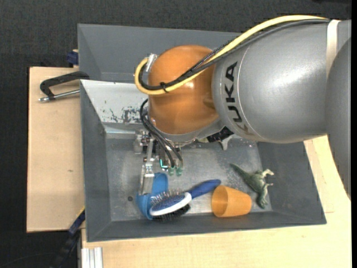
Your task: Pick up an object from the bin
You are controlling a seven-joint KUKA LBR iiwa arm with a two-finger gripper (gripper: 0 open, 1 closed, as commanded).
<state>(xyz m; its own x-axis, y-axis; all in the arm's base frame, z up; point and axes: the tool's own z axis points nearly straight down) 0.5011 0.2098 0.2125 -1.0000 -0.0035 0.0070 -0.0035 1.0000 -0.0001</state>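
Fingers apart, tips at head of blue hairbrush, orange cup beside

Your arm reaches in over the bin's right edge, orange wrist cover above its middle, pincer pointing down left of centre, towards the lower edge.

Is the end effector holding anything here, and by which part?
Cannot tell; the end effector sits at the head end of the blue brush.
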